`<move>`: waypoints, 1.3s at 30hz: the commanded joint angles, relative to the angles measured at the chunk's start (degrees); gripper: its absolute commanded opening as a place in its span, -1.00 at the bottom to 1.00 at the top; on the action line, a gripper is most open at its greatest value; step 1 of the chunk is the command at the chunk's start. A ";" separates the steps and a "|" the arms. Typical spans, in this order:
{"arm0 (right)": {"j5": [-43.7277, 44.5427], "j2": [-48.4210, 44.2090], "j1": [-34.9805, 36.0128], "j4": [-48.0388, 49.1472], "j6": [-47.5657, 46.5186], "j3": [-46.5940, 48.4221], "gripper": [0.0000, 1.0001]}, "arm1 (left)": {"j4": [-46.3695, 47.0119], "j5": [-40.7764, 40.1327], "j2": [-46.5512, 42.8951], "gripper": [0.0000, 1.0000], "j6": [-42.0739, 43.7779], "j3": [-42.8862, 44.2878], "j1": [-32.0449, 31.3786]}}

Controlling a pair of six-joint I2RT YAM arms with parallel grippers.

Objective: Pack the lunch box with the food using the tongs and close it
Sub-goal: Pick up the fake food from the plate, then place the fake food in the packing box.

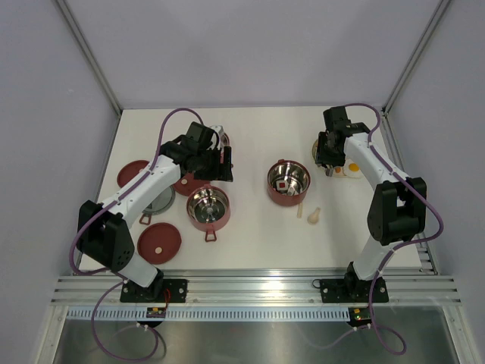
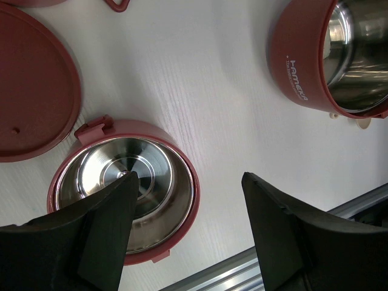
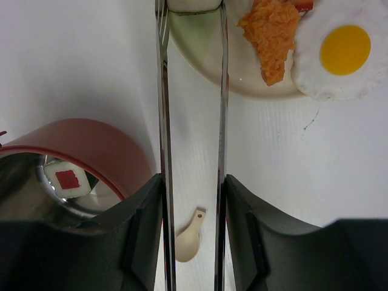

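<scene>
The right hand (image 3: 193, 200) grips the tongs (image 3: 191, 91) between its fingers (image 3: 142, 224), pressing the two silver arms partway together; they run straight out from the hand to the plate (image 3: 206, 57). At the plate's near edge the tong tips close around a white piece (image 3: 193, 5), of which only the lower edge shows. On the plate beside it lie an orange crumbly piece (image 3: 271, 36) and a fried egg (image 3: 339, 51), the egg overlapping the plate's rim.

Taking the bowl with food (image 1: 289, 182) at the middle of the bench (image 1: 258, 129) as landmark: it holds a white cube with a red square face (image 3: 68, 180), and its steel inside shines. The plate sits to its right, near the bench's right edge. A small cream spoon (image 1: 313, 215) lies just in front and right of this bowl, apart from it.

Left of that bowl stands a second bowl (image 1: 208, 206), empty, its small handle pointing to the near edge. The left hand (image 2: 188, 212) hovers over it, jaws spread wide and holding nothing. A third bowl (image 1: 198, 179) lies partly hidden under the left arm. Further left are a red lid (image 1: 132, 174), a grey lid (image 1: 161, 200) and, nearer the front, another red lid (image 1: 159, 243), all flat on the bench.
</scene>
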 commanded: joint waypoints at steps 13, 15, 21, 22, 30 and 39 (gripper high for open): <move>-0.01 -7.78 -0.55 -1.90 2.87 -0.97 -0.31 | 2.40 0.18 -2.62 0.45 -0.59 -1.06 -0.38; 0.25 -8.83 -0.55 -2.17 3.05 -1.24 -0.32 | 2.40 0.01 -2.71 0.45 -0.59 -1.06 -0.29; 0.16 -11.73 -0.46 -4.09 3.14 -1.24 -0.35 | 2.40 -0.78 -3.06 0.45 -0.76 -1.33 -1.08; -0.27 -12.35 -0.55 -4.36 3.14 -1.15 -0.35 | 2.32 -0.96 -3.15 0.45 -0.76 -1.24 -1.17; -5.02 -22.62 1.02 -8.92 4.54 -0.71 -0.38 | 1.61 -2.98 -3.32 0.45 -0.32 -0.27 -1.26; -2.65 -28.00 13.59 -15.08 8.93 0.70 -0.37 | 1.88 -2.89 -2.71 0.45 -1.11 0.70 -1.35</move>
